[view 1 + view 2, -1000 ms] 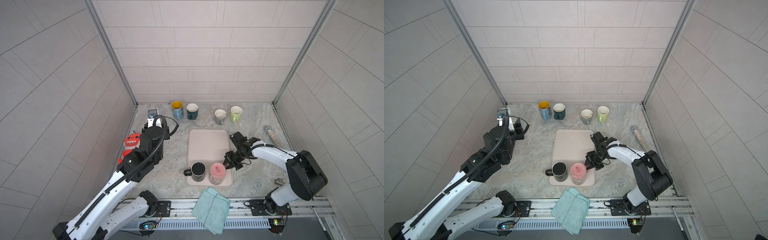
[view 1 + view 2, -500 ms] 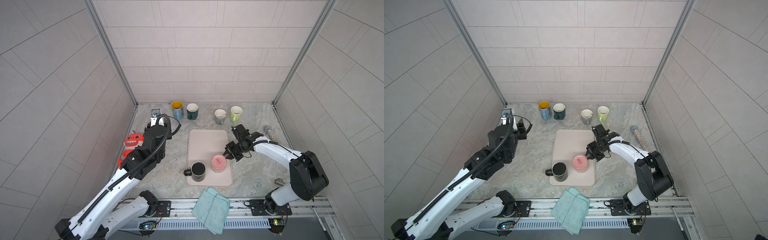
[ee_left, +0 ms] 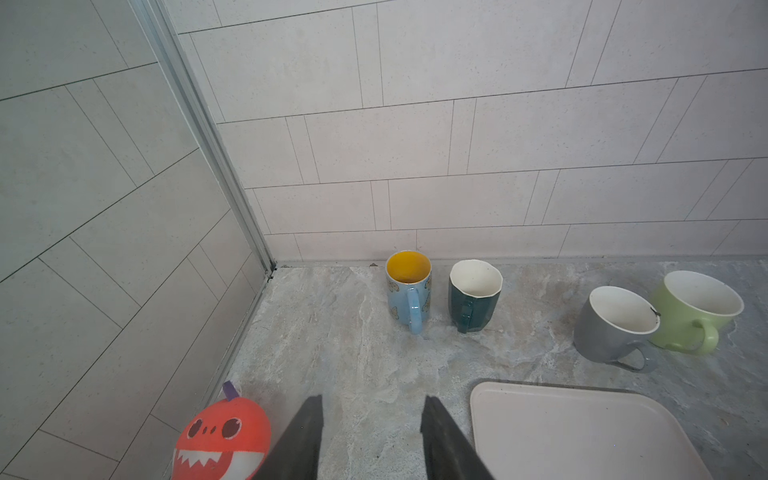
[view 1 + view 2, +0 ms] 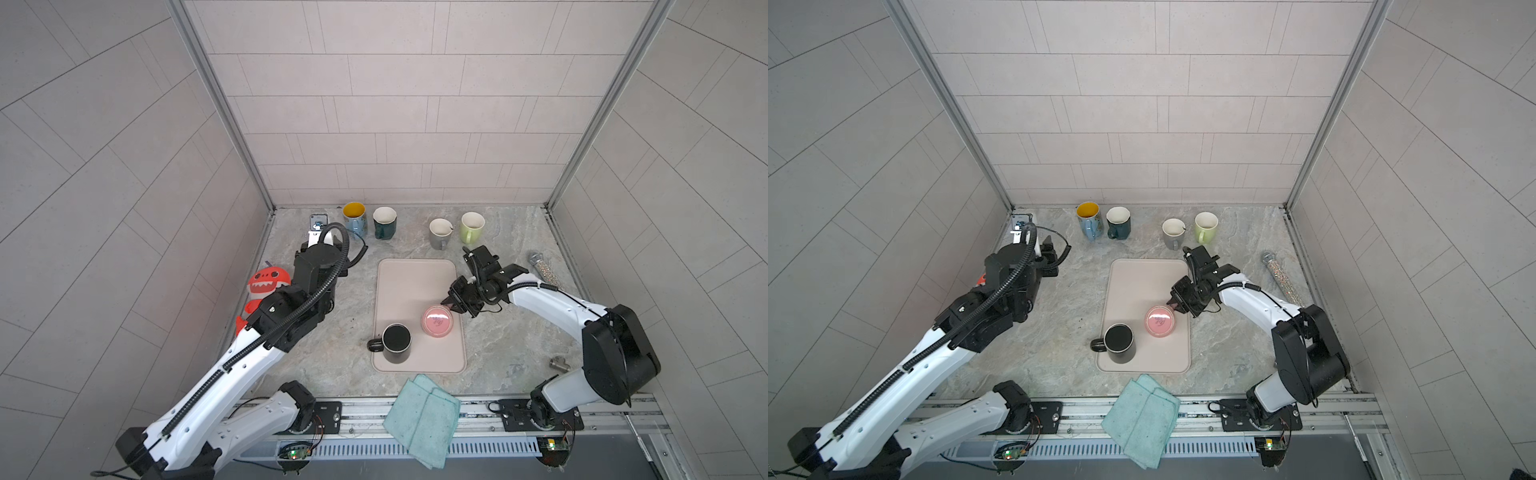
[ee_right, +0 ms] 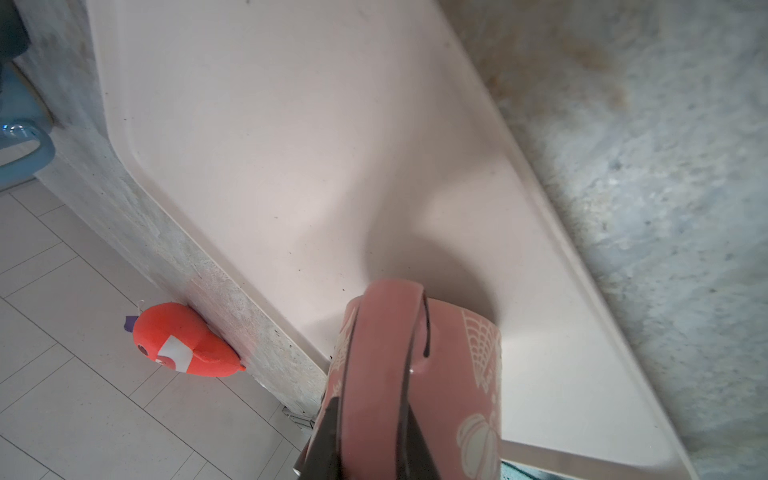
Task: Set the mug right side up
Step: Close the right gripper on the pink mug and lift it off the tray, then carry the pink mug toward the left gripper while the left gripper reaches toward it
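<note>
Step in hand: the right jaws are gripping the handle [image 5: 386,332] of the pink ceramic mug [image 5: 465,374], which is carrying a white pumpkin and web pattern. I judge that the grasp is made and the turning is not yet done.
Right jaws: they are pressing closed on the pink handle, one on each side of it.
Left jaws: they are standing open and holding nothing, well apart from the pink mug.
Where the mug is: its handle is lying between the right jaws and its body is reaching out past their tips, over the pale beige rectangular tray [image 4: 415,278]. In both top views a flat round pink face is showing upward, so the mug seems to be bottom up. I cannot tell whether it is touching the tray.
Neighbour: the upright black mug [image 4: 397,338] is standing just beside the pink one, on the side far from the right jaws.
Beside the left jaws: the red plush toy with white teeth [image 3: 222,436] is lying on one side and a corner of the tray on the other.
Next move: probably lifting clear of the tray, rolling the wrist half a turn so the mouth is coming up, then setting down. The glazed handle may be slipping or swinging, so the grip needs to be firm, and the black mug is leaving little room.
Writing: a small dark mark is sitting on the pink face, too small to read. No brand or label is legible.
</note>
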Available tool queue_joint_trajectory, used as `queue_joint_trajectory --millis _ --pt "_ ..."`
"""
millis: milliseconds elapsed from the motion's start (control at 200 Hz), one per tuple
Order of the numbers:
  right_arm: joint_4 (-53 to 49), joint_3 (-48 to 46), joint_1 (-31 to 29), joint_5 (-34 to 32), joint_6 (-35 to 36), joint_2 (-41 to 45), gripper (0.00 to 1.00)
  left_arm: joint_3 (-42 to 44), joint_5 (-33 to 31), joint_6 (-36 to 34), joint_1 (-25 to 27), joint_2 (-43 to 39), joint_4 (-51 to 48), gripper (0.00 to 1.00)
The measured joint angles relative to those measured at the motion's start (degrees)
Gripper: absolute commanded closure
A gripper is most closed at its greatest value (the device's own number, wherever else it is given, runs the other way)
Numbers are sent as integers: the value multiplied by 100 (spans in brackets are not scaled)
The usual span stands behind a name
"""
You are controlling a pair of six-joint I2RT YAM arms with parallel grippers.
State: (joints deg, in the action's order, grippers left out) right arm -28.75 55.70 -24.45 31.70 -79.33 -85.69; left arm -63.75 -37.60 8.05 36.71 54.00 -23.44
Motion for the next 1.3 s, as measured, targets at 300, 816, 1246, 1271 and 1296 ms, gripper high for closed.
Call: queue_joint_trajectory --millis 300,816,1246,1271,1296 --pt "238 127 -2 -352 859 107 100 -184 168 31 0 175 -55 57" --pt "619 85 -229 -1080 2000 610 100 -555 575 223 0 529 -186 59" --pt "271 782 -1060 -1604 3541 382 100 -938 848 256 -105 975 -498 59" --pt "271 872 -1154 -1681 3711 385 100 -992 929 262 -157 1021 -538 59" --pt "275 933 -1226 -1757 3873 398 100 -1040 986 273 -210 1067 -581 59"
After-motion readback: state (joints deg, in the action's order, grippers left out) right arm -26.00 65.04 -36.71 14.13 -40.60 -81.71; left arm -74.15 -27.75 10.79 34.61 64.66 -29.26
